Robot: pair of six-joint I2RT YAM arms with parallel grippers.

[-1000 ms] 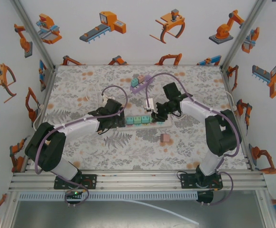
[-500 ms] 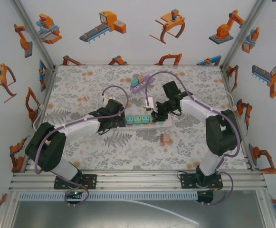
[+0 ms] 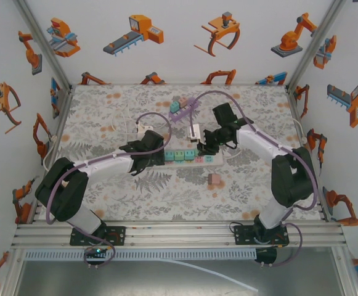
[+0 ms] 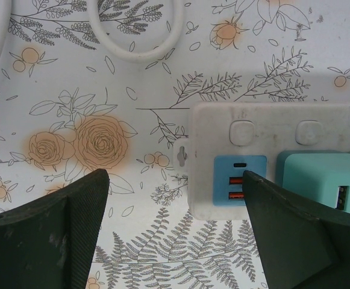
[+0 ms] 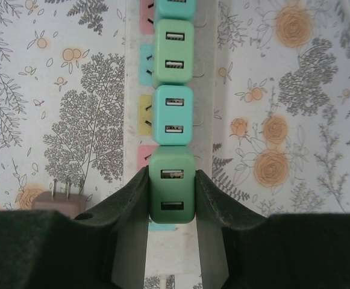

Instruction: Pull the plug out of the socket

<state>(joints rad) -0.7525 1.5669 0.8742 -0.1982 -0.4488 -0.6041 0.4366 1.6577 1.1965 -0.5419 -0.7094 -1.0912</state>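
Note:
A white power strip [image 3: 211, 160] lies across the middle of the table with a row of green and teal plugs on it. In the right wrist view my right gripper [image 5: 172, 195] is shut on the nearest green plug [image 5: 172, 183]. One finger [image 5: 131, 208] presses each side of it, and the plug is now up off the strip [image 5: 205, 120]. Beyond it are three more plugs [image 5: 173, 114] [image 5: 173, 51]. My left gripper [image 4: 175, 208] is open at the strip's left end [image 4: 211, 132], its right finger [image 4: 283, 232] next to the blue USB block [image 4: 240, 179].
A brown plug [image 3: 214, 179] lies loose in front of the strip, also seen in the right wrist view [image 5: 57, 201]. A purple strip [image 3: 187, 110] with a teal block [image 3: 174, 106] sits at the back. A white cable [image 4: 132, 48] loops near the left gripper [image 3: 156, 156].
My left gripper has barely moved at the strip's left end. The right gripper has stayed clamped on the green plug, lifting it off the strip.

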